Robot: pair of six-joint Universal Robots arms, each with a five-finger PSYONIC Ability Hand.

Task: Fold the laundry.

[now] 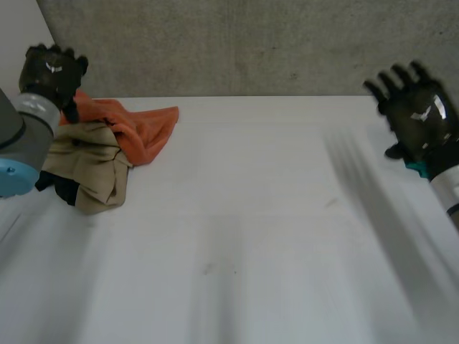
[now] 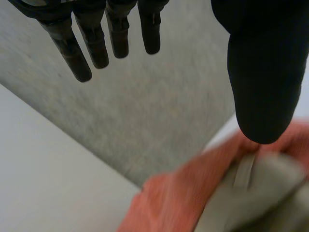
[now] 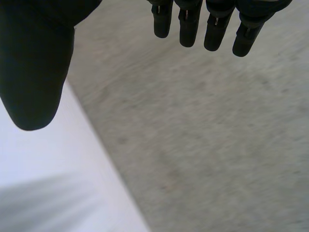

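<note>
Upper left of the head view: your left hand [image 1: 51, 68] hangs over the laundry heap [image 1: 115, 147], fingers straight and empty. The heap, an orange cloth [image 1: 143, 127] crumpled against a beige garment [image 1: 90, 168], lies on the white table [image 1: 251, 236] just below and right of that hand. Its long axis slants from lower left up to the orange tip. Your right hand [image 1: 419, 118], splayed and holding nothing, is well apart at the frame's right edge. The left wrist view adds that both cloths sit under the thumb [image 2: 263, 87], not the fingers [image 2: 96, 46].
</note>
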